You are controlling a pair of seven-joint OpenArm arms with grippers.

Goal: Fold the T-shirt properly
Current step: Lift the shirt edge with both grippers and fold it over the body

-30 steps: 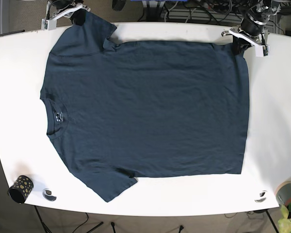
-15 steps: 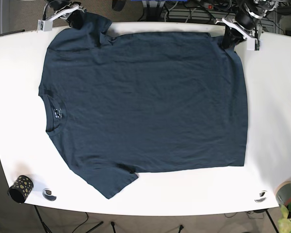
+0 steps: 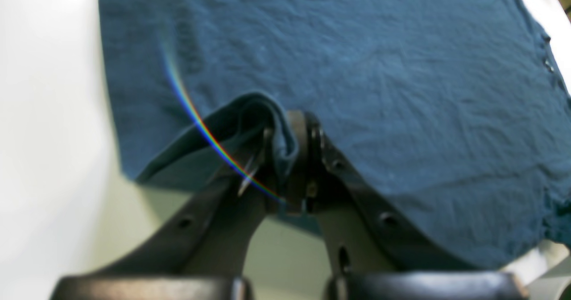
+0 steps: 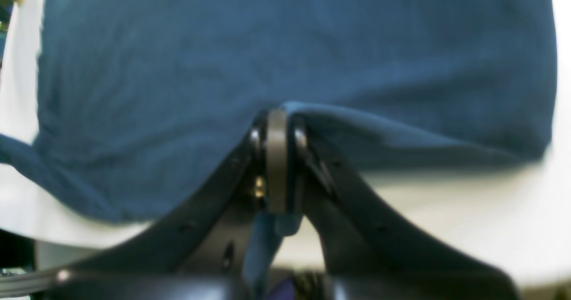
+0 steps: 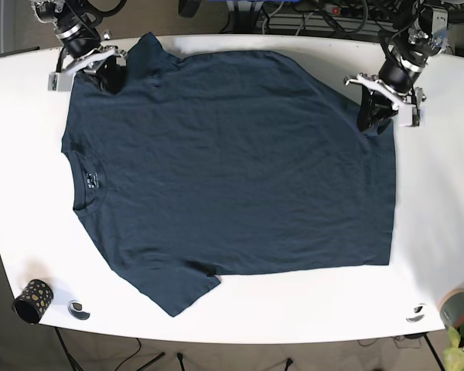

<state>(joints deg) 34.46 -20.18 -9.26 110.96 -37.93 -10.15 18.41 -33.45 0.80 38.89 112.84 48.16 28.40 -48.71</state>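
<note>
A dark navy T-shirt lies spread on the white table, collar to the left. My left gripper is at the base view's right. It is shut on the shirt's far hem corner, with a fold of cloth pinched between its fingers in the left wrist view. My right gripper is at the base view's upper left. It is shut on the shirt's far shoulder edge, also seen in the right wrist view. Both held edges are lifted a little off the table.
A black cup with gold dots and a small round item sit at the front left edge. A small roll and a grey plant pot are at the front right. Cables run behind the table.
Both grippers have moved from the table's far edge toward the front, drawing the shirt's far corners inward. The far hem corner now sits well in from the back edge.
</note>
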